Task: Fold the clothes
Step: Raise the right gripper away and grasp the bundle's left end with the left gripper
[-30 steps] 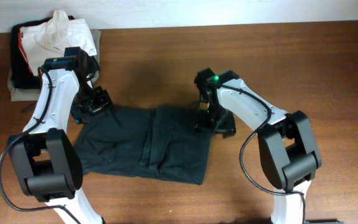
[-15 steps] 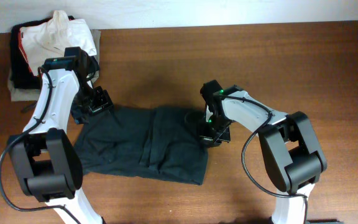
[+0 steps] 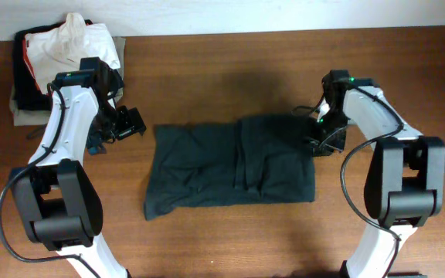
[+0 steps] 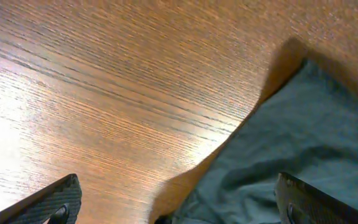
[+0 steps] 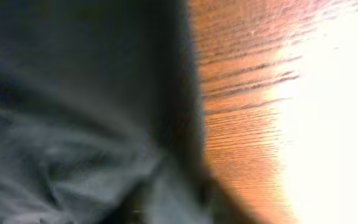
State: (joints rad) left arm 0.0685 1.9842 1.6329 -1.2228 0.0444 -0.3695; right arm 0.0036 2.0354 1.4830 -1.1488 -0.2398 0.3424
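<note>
A dark grey garment [image 3: 230,166] lies crumpled and partly folded on the wooden table [image 3: 207,69]. My right gripper [image 3: 323,139] is at its right edge and looks shut on the cloth. The right wrist view is blurred, with dark cloth [image 5: 73,112] filling the left and wood on the right; the fingers do not show clearly. My left gripper [image 3: 118,127] is open and empty, a little left of the garment's upper left corner. In the left wrist view the open fingers [image 4: 179,211] frame bare wood and the garment's corner [image 4: 316,137].
A pile of other clothes [image 3: 60,58], white on top of dark, sits at the table's back left corner, just behind the left arm. The table's back edge meets a white wall.
The right gripper has moved well to the right and dragged the garment with it. The garment has left the left gripper, which stayed in place and is now off the cloth.
</note>
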